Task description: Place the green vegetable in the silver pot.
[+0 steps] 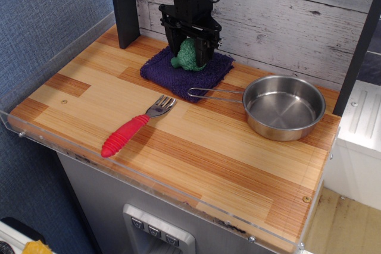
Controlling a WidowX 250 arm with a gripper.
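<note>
**Inspector A:** Location of the toy broccoli [189,56]?

**Inspector B:** Over the purple cloth [186,67] at the back of the wooden tabletop [196,153], between the fingers of the gripper [189,55]. The fingers stand close in on either side of the head and appear to clasp it. I cannot tell whether its underside touches the cloth.

**A:** Handling?

**B:** Judged light and fairly firm, a bumpy moulded surface that should resist slipping. The rounded head is the sound place to hold; the stem is short and narrow.

**A:** Orientation?

**B:** Its long axis looks tilted: the dark head sits up and right, while the paler stem end pokes down and left past the near finger.

**A:** Destination?

**B:** The silver pot [284,107] stands well apart to the right, empty, wire handle pointing toward the cloth. A red-handled fork [136,127] lies nearer the front.
</note>
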